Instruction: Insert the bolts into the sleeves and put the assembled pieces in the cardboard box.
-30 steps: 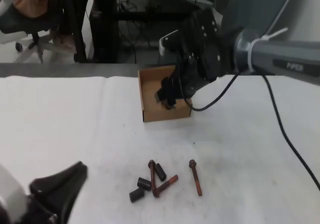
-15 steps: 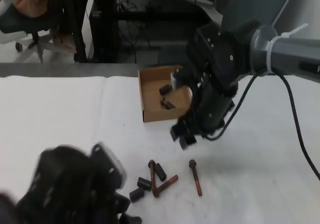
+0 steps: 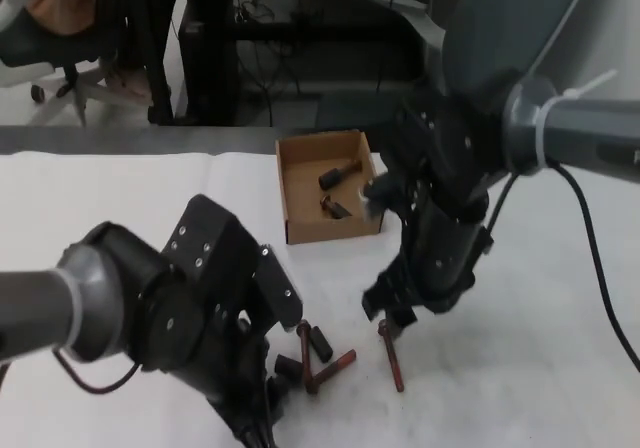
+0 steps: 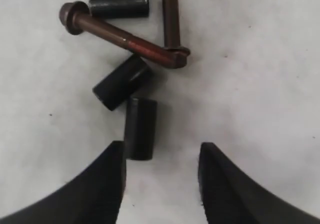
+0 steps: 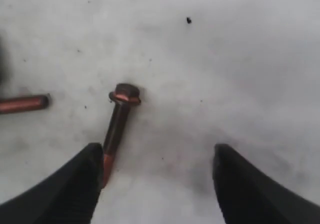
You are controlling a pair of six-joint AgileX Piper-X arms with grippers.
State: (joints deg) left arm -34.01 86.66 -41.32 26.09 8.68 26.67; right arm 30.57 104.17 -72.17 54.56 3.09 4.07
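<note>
Right wrist view: a bolt (image 5: 119, 119) lies beside one finger of the spread right hand (image 5: 156, 156).

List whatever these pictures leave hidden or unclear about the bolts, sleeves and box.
- High view: the pieces in the cardboard box are too small to tell whether bolts sit inside sleeves.
- High view: the left arm covers the nearest sleeve.
- Right wrist view: the lone bolt has its tip lost at a finger of the right tool; a second bolt is cut off by the edge.
</note>
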